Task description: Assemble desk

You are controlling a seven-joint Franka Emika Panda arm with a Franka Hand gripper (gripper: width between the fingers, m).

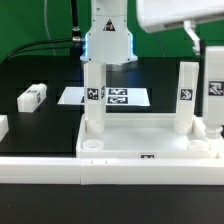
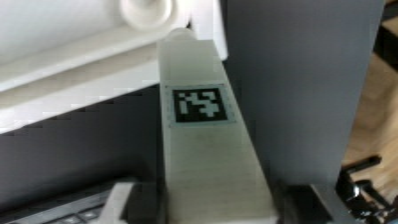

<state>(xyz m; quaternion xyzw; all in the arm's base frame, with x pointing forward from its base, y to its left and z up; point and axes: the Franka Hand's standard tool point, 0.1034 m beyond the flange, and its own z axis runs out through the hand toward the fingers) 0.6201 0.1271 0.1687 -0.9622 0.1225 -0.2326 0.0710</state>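
Note:
The white desk top (image 1: 140,140) lies rim-up near the front of the table. My gripper (image 1: 93,66) is shut on a white tagged leg (image 1: 93,100) and holds it upright at the tray's right side, at the exterior view's right edge. In the wrist view the leg (image 2: 199,130) runs between my fingers (image 2: 139,203) down to the tray, next to a round corner socket (image 2: 146,12). A second leg (image 1: 187,95) stands upright at the tray's back right. A third leg (image 1: 213,92) stands at the tray's back left. A fourth leg (image 1: 33,96) lies loose at the left.
The marker board (image 1: 125,97) lies flat behind the tray. A long low white border wall (image 1: 60,172) runs along the front. A small white piece (image 1: 3,127) sits at the left edge. A white device (image 1: 175,14) hangs at top right.

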